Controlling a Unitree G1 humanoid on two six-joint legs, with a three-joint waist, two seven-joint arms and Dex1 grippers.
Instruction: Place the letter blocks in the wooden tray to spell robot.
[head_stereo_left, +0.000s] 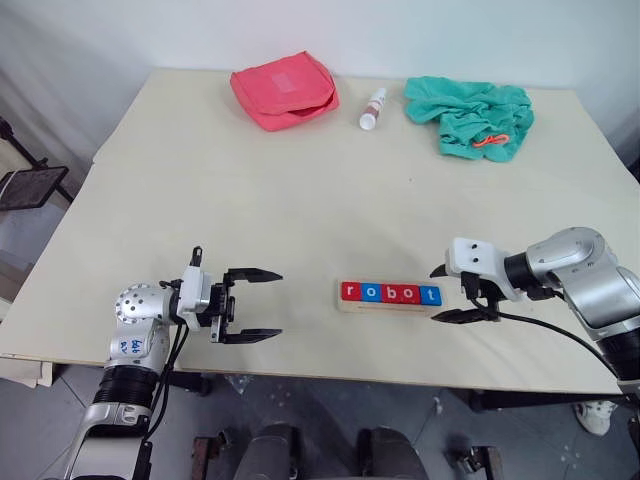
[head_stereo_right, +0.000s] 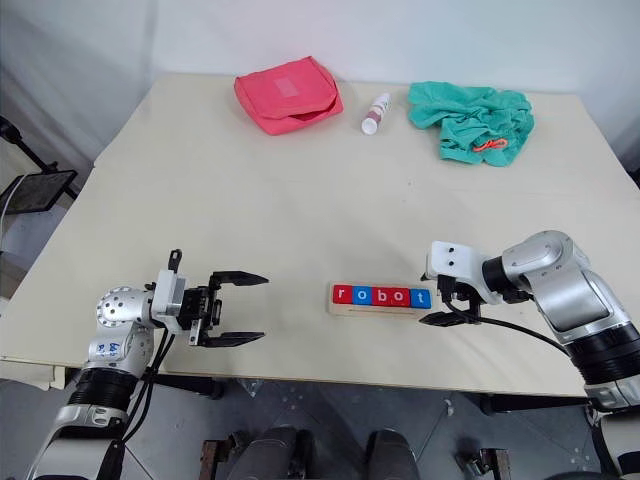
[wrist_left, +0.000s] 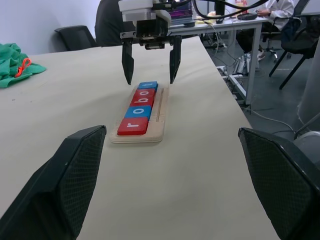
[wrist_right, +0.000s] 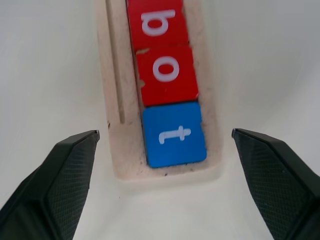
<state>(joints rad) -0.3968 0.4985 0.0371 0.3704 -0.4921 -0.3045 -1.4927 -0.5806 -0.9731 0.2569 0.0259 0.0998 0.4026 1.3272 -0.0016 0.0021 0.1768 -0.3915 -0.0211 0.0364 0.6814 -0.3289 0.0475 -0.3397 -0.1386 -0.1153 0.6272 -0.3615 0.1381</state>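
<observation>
Five letter blocks (head_stereo_left: 390, 292) spell robot in wooden tray (head_stereo_left: 345, 304) | left hand (head_stereo_left: 255, 305) spread | right hand (head_stereo_left: 452, 292) spread

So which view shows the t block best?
The right wrist view: the blue t block sits close up at the tray end, letter plain. The left wrist view shows it far and foreshortened; the eye views show it small.

Five letter blocks (wrist_left: 140, 108) fill the wooden tray (wrist_left: 159, 120) near the table's (wrist_left: 200, 165) edge; the right gripper (wrist_left: 149, 65) hovers spread above its far end.
</observation>
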